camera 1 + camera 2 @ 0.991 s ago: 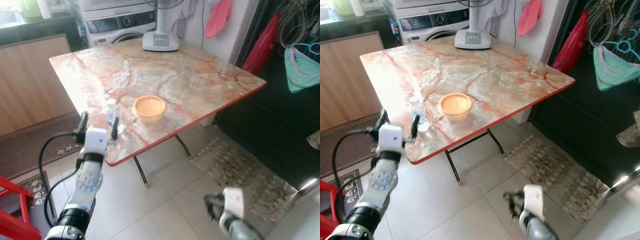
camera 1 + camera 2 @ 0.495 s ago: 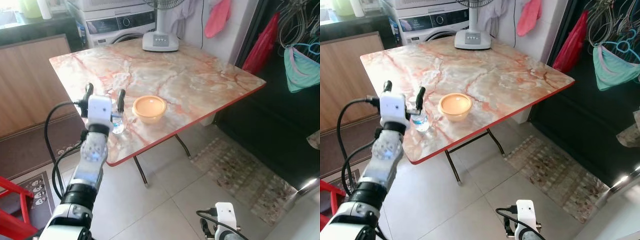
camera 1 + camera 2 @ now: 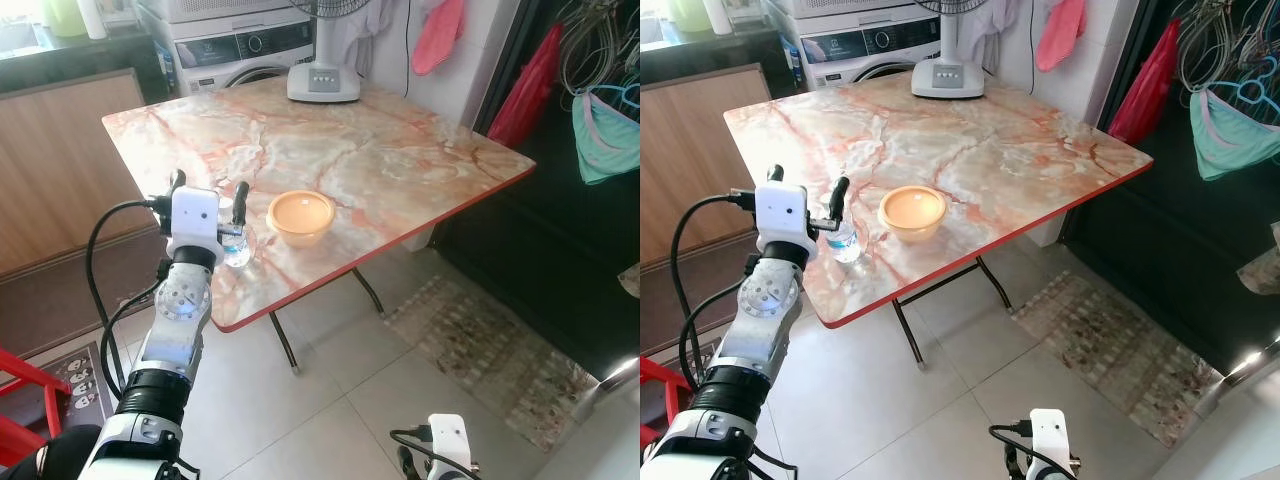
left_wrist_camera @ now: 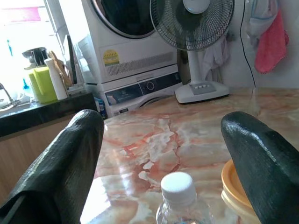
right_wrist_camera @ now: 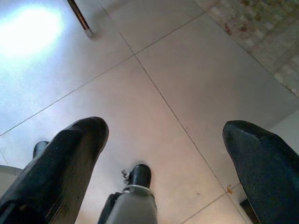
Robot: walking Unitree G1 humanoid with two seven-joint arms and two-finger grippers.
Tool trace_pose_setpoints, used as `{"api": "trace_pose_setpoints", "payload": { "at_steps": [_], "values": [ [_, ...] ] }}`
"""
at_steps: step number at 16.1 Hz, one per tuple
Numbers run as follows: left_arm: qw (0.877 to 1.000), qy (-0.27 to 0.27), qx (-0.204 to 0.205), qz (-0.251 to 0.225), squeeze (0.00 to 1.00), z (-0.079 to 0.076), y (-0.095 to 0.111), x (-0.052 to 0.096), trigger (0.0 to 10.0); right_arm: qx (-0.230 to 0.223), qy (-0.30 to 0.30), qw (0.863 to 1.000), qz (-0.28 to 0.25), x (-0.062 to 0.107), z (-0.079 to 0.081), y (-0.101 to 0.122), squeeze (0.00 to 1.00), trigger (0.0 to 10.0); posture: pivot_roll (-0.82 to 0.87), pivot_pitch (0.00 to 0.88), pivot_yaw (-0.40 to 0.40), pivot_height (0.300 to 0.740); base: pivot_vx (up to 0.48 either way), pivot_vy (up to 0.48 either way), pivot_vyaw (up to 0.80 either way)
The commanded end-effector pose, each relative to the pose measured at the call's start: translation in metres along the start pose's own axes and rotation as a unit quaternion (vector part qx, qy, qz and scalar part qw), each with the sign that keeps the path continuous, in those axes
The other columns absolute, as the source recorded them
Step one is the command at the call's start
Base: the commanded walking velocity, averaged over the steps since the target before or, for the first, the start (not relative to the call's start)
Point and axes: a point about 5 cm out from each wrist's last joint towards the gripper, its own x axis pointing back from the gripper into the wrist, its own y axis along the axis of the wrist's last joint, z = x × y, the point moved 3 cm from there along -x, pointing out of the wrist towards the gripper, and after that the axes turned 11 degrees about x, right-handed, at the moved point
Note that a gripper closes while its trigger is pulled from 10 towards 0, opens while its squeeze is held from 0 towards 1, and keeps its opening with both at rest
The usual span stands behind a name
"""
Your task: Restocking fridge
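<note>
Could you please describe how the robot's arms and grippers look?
The left arm is silver with round joints, a white box-shaped wrist block and black cables looping beside it. The left gripper has two long black textured fingers. The right gripper has the same black fingers.

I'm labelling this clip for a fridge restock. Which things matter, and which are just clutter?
Job:
water bottle
left end effector, open around it
orange bowl, perhaps

Clutter:
fan
washing machine
pink cloth
rug
marble table merely holds the items
</note>
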Motion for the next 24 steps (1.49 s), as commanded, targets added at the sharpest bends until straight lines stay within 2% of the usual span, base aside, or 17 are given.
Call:
{"api": "trace_pose_setpoints", "payload": {
  "at_steps": [1, 4, 9, 12, 14, 16, 21, 24],
  "values": [
    [1.0, 0.0, -0.003, 0.001, 0.0, 0.002, 0.003, 0.001, 10.0, -0.004, -0.012, 1.0, -0.002, 0.001, -0.008, -0.002, 0.0, 10.0, 0.08, 0.0, -0.019, 0.74, 0.0, 0.0, 0.0],
    [1.0, 0.001, 0.0, -0.001, 0.0, 0.001, 0.006, 0.0, 10.0, -0.003, -0.012, 1.0, -0.003, 0.001, -0.009, -0.001, 0.0, 10.0, 0.08, 0.0, -0.03, 0.74, 0.0, 0.0, 0.0],
    [1.0, 0.007, -0.012, 0.017, 0.0, 0.007, -0.003, 0.002, 10.0, 0.0, -0.009, 1.0, -0.013, 0.0, -0.01, 0.007, 0.0, 10.0, 0.09, 0.0, -0.041, 0.74, 0.0, 0.0, 0.0],
    [0.999, 0.003, 0.038, 0.007, 0.0, 0.002, 0.008, -0.003, 10.0, 0.005, -0.008, 1.0, -0.016, -0.001, -0.011, 0.009, 0.0, 10.0, 0.09, 0.0, -0.049, 0.74, 0.0, 0.0, 0.0],
    [0.998, 0.015, 0.053, 0.015, 0.0, 0.004, 0.004, -0.001, 10.0, 0.005, -0.009, 1.0, -0.015, 0.0, -0.01, 0.007, 0.0, 10.0, 0.08, 0.0, -0.037, 0.74, 0.0, 0.0, 0.0],
    [0.999, 0.011, 0.049, 0.022, 0.0, 0.004, 0.001, -0.001, 10.0, -0.009, -0.02, 1.0, -0.011, 0.0, -0.011, 0.006, 0.0, 10.0, 0.08, 0.0, -0.03, 0.74, 0.0, 0.0, 0.0],
    [0.999, 0.006, 0.035, 0.03, 0.0, 0.007, -0.001, 0.0, 10.0, -0.007, -0.016, 1.0, -0.017, -0.001, -0.01, 0.011, 0.0, 10.0, 0.09, 0.0, -0.034, 0.74, 0.0, 0.0, 0.0],
    [0.998, -0.002, 0.045, 0.035, 0.0, 0.0, -0.003, 0.0, 10.0, -0.008, -0.015, 1.0, -0.017, -0.001, -0.01, 0.01, 0.0, 10.0, 0.09, 0.0, -0.026, 0.74, 0.0, 0.0, 0.0]
  ]
}}
